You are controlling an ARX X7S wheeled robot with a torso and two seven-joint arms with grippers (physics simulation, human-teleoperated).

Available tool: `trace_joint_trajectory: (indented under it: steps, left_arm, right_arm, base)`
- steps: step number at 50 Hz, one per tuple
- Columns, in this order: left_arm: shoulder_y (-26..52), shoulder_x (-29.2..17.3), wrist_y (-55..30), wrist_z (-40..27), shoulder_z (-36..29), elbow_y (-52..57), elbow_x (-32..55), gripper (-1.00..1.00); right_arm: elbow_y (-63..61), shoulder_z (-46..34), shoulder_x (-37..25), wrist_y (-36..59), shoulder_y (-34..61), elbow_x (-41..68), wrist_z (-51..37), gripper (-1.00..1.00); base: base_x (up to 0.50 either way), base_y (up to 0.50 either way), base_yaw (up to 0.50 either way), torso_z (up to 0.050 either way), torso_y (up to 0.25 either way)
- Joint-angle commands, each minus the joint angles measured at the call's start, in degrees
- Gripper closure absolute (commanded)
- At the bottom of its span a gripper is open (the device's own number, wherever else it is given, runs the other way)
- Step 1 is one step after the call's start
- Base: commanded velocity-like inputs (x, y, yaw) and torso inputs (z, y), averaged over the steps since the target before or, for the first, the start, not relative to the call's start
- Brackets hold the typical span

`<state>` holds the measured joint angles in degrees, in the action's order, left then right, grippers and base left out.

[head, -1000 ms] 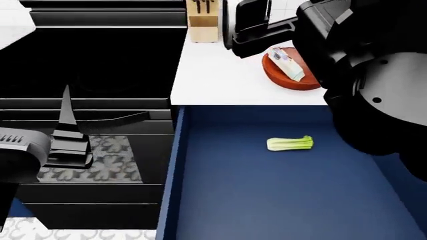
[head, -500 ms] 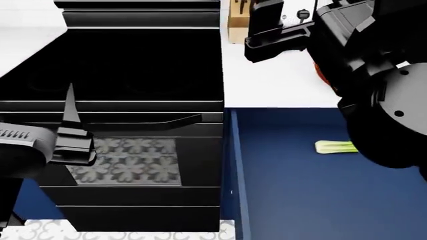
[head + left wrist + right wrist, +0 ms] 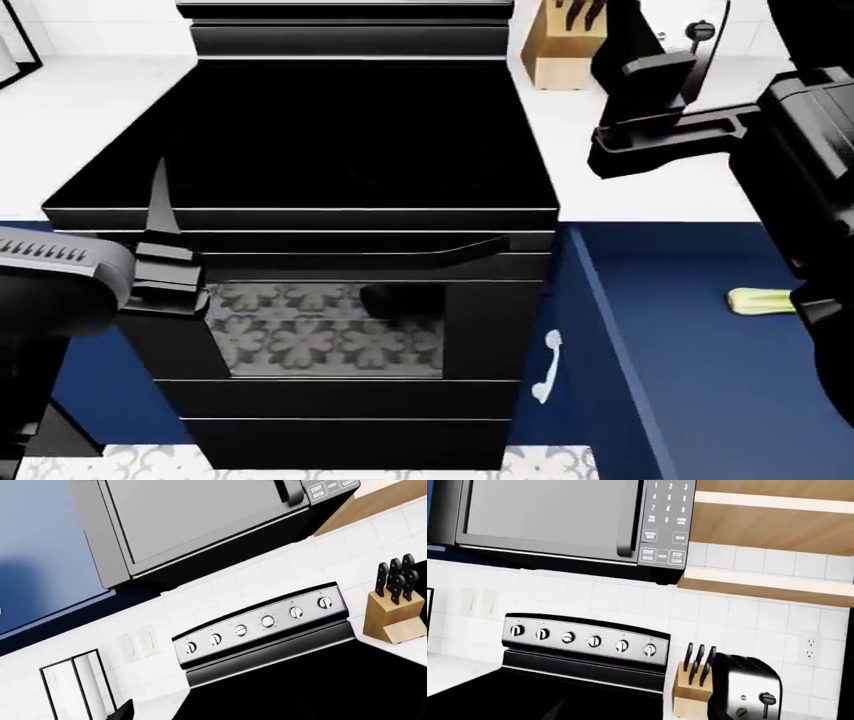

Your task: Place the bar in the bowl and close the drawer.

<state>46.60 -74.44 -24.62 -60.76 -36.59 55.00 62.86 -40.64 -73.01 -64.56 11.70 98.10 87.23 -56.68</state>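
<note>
— Head view first: where does the drawer stand?

— Pulled open, at the right of the black stove. Its blue inside shows, and the blue cabinet door with the small white curved handle sits just beside the stove's lower corner. A green leafy stalk lies inside, partly hidden behind the right arm.

— And the bar, the bowl?

— Neither shows in any view. The white surface to the right of the stove carries a knife block at its back edge, and the right arm covers much of the rest.

— The hands?

— The left hand is in front of the stove door, one thin dark finger pointing up past the stove's front edge; I cannot tell whether it is open or closed. The right hand hangs over the white surface, near the knife block, and I cannot tell its state either; nothing is seen in it.

— The wrist views?

— Both look at the back wall: microwave, stove knobs, white tiles. The right one also shows a toaster just beside the knife block.
</note>
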Motion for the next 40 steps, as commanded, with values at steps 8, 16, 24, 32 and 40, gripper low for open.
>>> trace_joint_trajectory:
  steps: [8,16,24,32,40]
  left_arm:
    - [1.8,1.6,-1.8,0.7,0.1,-0.5,0.4,-1.00]
    - [2.3,1.4,-1.7,1.1,0.5,-0.7,0.7,-1.00]
    - [2.8,1.7,-1.4,2.1,0.8,-1.6,0.9,-1.00]
    - [5.7,3.5,-3.4,3.7,1.2,-2.8,1.7,-1.00]
    - [7.6,4.9,-4.8,4.7,1.2,-3.0,2.2,-1.00]
  right_arm:
    - [-8.3,0.7,-9.4,-2.3,-2.3,0.9,-3.9,-1.00]
    - [-9.4,1.4,-10.3,-1.9,-1.6,1.1,-4.6,-1.00]
    - [-11.1,1.1,-10.6,-3.1,-3.0,-0.3,-6.9,-1.00]
    - [-12.5,1.4,-11.9,-4.1,-3.5,-0.8,-7.2,-1.00]
    - [-13.5,1.1,-13.4,-6.2,-5.3,-2.0,-7.5,-1.00]
  base:
    - [0.06,0.50,0.00,0.000,0.000]
    - [0.04,0.25,0.00,0.000,0.000]
    - [0.00,0.00,-0.04,0.000,0.000]
    - [0.00,0.00,-0.45,0.000,0.000]
    - [0.00,0.00,-0.50,0.000,0.000]
